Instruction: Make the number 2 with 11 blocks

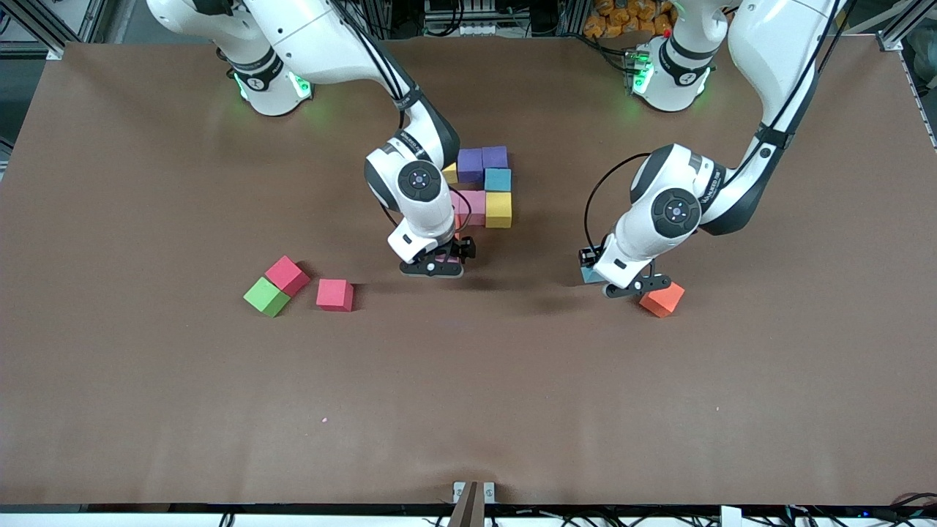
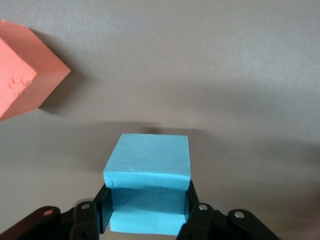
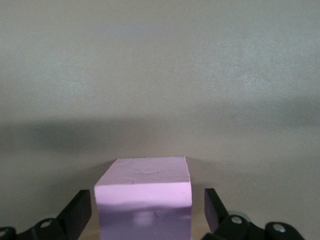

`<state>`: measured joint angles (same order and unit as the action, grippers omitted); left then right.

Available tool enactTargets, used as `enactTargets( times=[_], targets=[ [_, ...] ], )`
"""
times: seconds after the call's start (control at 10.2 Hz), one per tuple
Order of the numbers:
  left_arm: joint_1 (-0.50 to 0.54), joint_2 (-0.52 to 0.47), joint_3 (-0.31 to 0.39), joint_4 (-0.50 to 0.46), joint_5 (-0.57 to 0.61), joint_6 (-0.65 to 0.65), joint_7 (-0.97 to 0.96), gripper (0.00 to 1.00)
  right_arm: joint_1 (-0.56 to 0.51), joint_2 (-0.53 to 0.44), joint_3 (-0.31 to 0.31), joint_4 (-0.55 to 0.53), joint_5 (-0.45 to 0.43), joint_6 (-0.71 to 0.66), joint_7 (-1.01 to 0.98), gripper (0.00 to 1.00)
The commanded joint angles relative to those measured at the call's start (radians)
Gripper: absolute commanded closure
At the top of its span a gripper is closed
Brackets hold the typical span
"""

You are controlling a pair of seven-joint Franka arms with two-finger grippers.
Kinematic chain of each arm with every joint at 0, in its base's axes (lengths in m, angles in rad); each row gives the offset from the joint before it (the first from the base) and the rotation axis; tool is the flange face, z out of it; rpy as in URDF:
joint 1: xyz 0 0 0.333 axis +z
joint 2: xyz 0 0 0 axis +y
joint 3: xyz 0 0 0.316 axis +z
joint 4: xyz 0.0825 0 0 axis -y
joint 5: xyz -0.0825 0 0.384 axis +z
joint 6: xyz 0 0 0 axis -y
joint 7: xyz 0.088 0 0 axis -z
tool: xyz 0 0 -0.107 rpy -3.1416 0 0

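From the front, the right gripper is hanging low just nearer the camera than the cluster of purple, yellow, light blue and pink blocks, while the left gripper is sitting beside the orange block and a red block, another red one and the green cube are lying toward the right arm's end. The left wrist view is showing its fingers pinching a light blue block, the orange one lying apart. The right wrist view is showing its fingers standing wide, clear of the pink block between them.
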<state>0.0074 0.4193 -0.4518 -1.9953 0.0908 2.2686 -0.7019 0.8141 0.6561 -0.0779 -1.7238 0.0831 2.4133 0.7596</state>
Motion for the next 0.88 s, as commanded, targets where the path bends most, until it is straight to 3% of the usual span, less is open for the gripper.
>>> enactTargets(
  times=[0.0,0.29,0.49,0.79],
  targets=[
    [-0.016,-0.011,-0.002,0.042,-0.019,-0.058,-0.138,0.42,0.019,-0.051,-0.011,0.026,-0.008,-0.11,0.024,0.0],
    [-0.069,-0.001,-0.016,0.076,-0.019,-0.058,-0.431,0.43,-0.021,-0.209,-0.011,0.012,-0.008,-0.279,-0.011,0.0],
    [-0.108,0.013,-0.016,0.09,-0.019,-0.058,-0.583,0.43,-0.097,-0.294,-0.016,-0.02,-0.013,-0.324,-0.139,0.0],
    [-0.202,0.108,-0.015,0.223,-0.019,-0.058,-0.897,0.43,-0.22,-0.355,-0.016,-0.072,-0.005,-0.356,-0.314,0.0]
  ],
)
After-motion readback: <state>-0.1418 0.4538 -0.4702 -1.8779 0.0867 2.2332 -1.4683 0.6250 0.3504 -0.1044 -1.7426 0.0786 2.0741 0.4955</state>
